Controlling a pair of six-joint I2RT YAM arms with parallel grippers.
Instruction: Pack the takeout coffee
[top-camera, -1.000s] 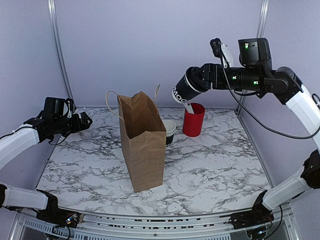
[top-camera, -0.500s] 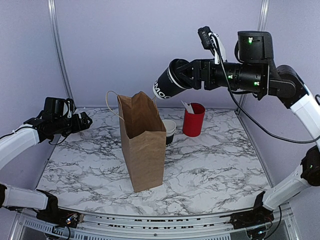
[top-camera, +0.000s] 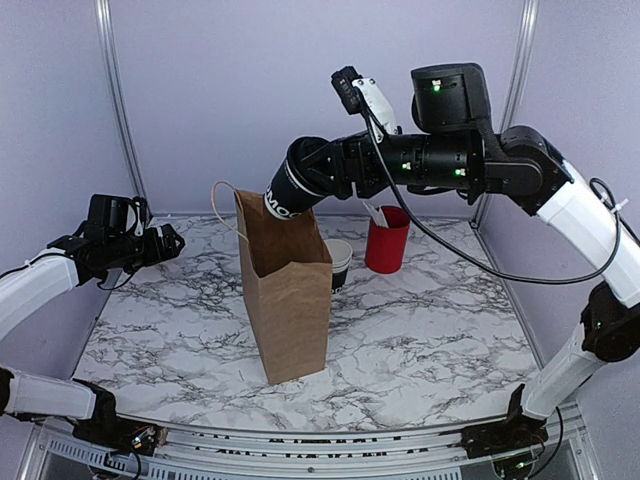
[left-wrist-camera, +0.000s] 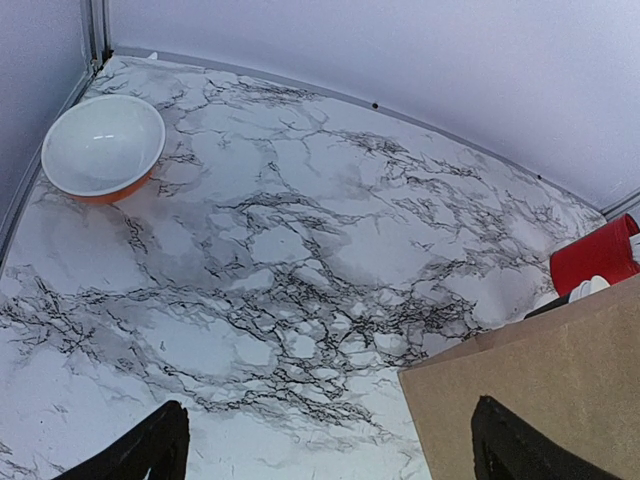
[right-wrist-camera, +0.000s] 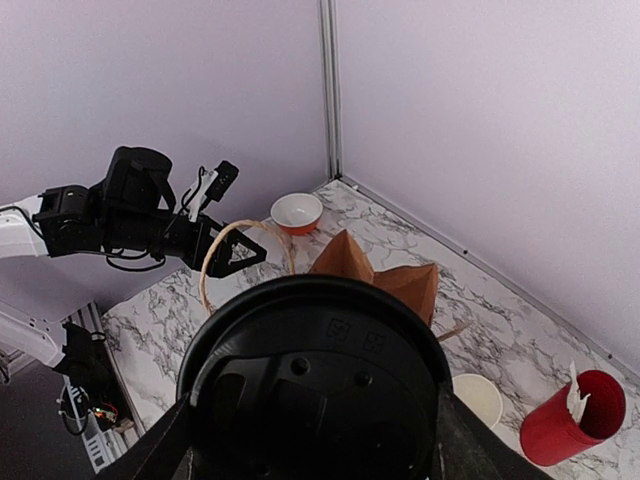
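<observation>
Your right gripper (top-camera: 312, 180) is clamped on the takeout coffee (top-camera: 288, 194), fingers closed around the upper part of the cup near the lid. The cup is in the air, tipped over, with its base pointing down and to the left at the open mouth of the brown paper bag (top-camera: 290, 290). In the top view the base sits right at the bag's upper rim. I can't tell whether it touches the paper.

There's white lettering on the black side of the cup, close to the base, but at this angle it's too small and too cut off to read. The right wrist view looks straight onto the round black lid. It has a few small moulded marks, and I can't read those either. No print shows on the bag.

The bag stands upright on the marble table (top-camera: 430, 320), with a thin handle loop (top-camera: 224, 203) sticking up at its left.

Behind the bag is the stack of white-rimmed black cups (top-camera: 338, 258), and just beside it the red cup (top-camera: 387, 240) with a white utensil (top-camera: 377, 213) poking out.

Your left gripper (top-camera: 172, 243) hangs above the left side of the table, jaws spread wide and holding nothing. Its camera shows a white bowl (left-wrist-camera: 103, 147) with an orange outside in the far corner.
</observation>
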